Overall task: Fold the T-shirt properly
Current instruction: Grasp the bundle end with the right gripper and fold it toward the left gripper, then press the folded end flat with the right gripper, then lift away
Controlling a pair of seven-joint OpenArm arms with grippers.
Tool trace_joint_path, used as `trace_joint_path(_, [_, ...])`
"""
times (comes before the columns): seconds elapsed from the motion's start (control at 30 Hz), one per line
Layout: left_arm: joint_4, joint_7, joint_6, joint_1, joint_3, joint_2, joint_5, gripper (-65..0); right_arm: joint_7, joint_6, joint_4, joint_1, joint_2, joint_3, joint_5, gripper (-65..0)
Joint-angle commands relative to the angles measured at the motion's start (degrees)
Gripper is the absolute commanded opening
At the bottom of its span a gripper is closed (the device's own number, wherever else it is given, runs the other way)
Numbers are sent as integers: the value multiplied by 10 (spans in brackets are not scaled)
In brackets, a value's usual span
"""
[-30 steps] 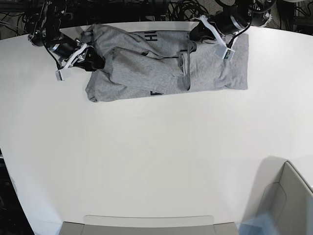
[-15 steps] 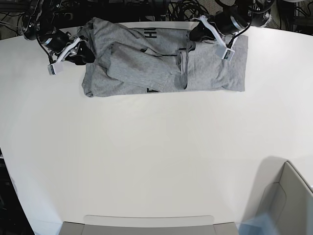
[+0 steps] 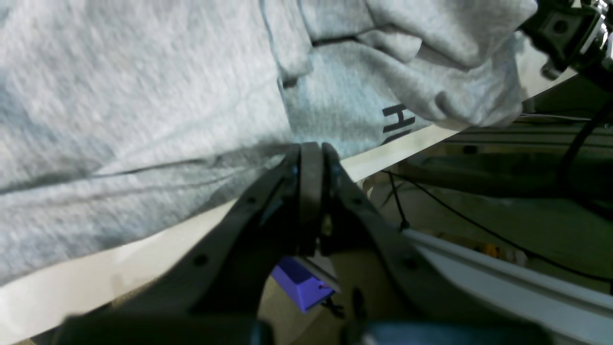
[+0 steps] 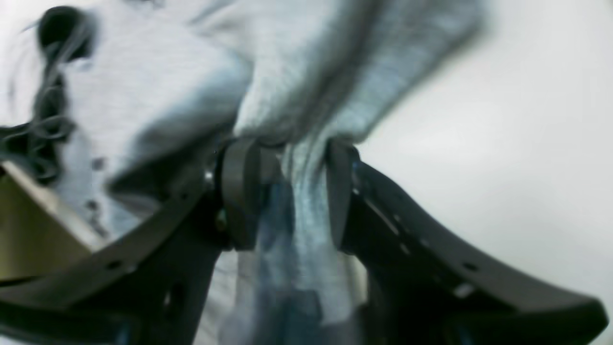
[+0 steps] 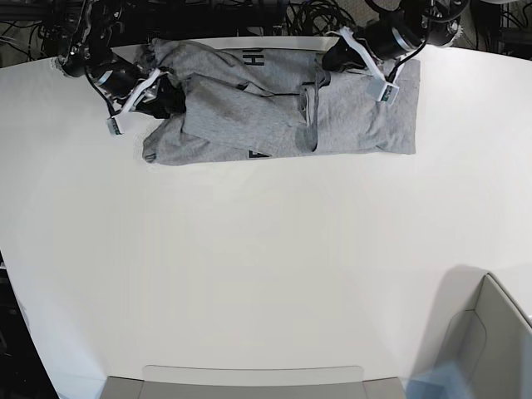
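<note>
Right, our right gripper (image 4: 287,191) has its jaws part-open with a thick bunch of grey cloth between them, not yet gripped, and that cloth is the T-shirt (image 5: 283,108). Over on the other side, our left gripper (image 3: 311,163) has its jaws pressed together at the far hem, right at the edge of the table (image 5: 249,266); we judge nothing is pinched there.

Out from the jaws, the shirt lies in a long band at the table's twelve o'clock edge, running from about ten o'clock to about one o'clock in the base view. Black lettering (image 5: 253,58) peeks out at the top and again at the lower hem.

How far along are we? Partway, we reckon: the sides look turned in, but the left end is rumpled and lumpy, so smoothing and the crosswise fold are still to do.

Around us, cables (image 5: 316,12) crowd beyond the far edge. A grey box (image 5: 490,341) sits at five o'clock, well apart from the shirt, and nothing blocks the open table in front.
</note>
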Motion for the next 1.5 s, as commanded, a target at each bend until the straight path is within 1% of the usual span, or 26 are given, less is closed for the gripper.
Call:
trace_joint_path(0.0, [8, -6, -3, 3, -3, -2, -9, -650, -29, -8, 0, -2, -2, -9, -23, -410])
trace_joint_path(0.17, [8, -6, -3, 3, 0, -2, -10, -650, -28, -9, -5, 18, -16, -49, -34, -410])
trace_joint_path(0.23, [8, -6, -3, 3, 0, -2, -12, -650, -28, -12, -9, 34, -17, -71, -59, -412])
trace_joint_path(0.27, [8, -6, -3, 3, 0, -2, -12, -650, -27, -21, -16, 42, -18, -85, -78, -421])
trace_joint_path(0.33, [8, -6, -3, 3, 0, -2, -12, -650, -26, -29, -26, 59, -19, -111, -113, -470])
trace_joint_path(0.37, [8, -6, -3, 3, 0, -2, -12, -650, -26, -30, -31, 67, -20, -123, -128, -512])
trace_joint_path(0.43, [8, -6, -3, 3, 0, -2, -12, -650, -26, -33, -38, 86, -20, -145, -152, -634])
trace_joint_path(0.47, [8, -5, -3, 3, 0, -2, -12, -650, -26, -34, -42, 94, -20, -155, -164, -650])
trace_joint_path(0.53, [8, -5, -3, 3, 0, -2, -13, -650, -26, -42, -50, 113, -20, -170, -198, -650])
trace_joint_path(0.67, [8, -5, -3, 3, 0, -2, -13, -650, -26, -58, -47, 141, -13, -168, -239, -650])
trace_joint_path(0.73, [9, -5, -3, 3, 0, -2, -13, -650, -26, -58, -54, 163, 7, -140, -245, -650])
trace_joint_path(0.8, [9, -4, -3, 3, 0, -2, -13, -650, -26, -58, -75, 188, 19, -90, -246, -650])
trace_joint_path(0.87, [9, -4, -3, 3, 0, -2, -19, -650, -26, -58, -93, 209, 48, -56, -246, -650])
trace_joint_path(1.0, [9, -2, -3, 3, -1, -3, -55, -650, -25, -58, -121, 229, 113, -46, -243, -650])
trace_joint_path(1.03, [9, -2, -3, 3, -1, -3, -59, -650, -25, -58, -121, 231, 123, -42, -243, -650])
trace_joint_path(1.1, [9, -1, -3, 3, 0, -4, -62, -650, -21, -58, -115, 235, 132, -22, -244, -650])
trace_joint_path(1.17, [9, -1, -3, 3, 0, -4, -62, -650, -21, -58, -100, 236, 133, -7, -245, -650])
trace_joint_path(1.2, [9, -1, -3, 3, 0, -4, -63, -650, -24, -58, -79, 233, 135, -5, -245, -650])
trace_joint_path(1.27, [9, -1, -3, 3, -3, -4, -63, -650, -26, -58, -28, 218, 128, -10, -245, -650])
trace_joint_path(1.37, [9, 0, -3, 7, -4, -5, -63, -650, -54, -58, 53, 193, 99, -39, -246, -650])
trace_joint_path(1.47, [9, 0, -3, 8, -4, -5, -63, -650, -79, -58, 135, 171, 61, -64, -247, -650])
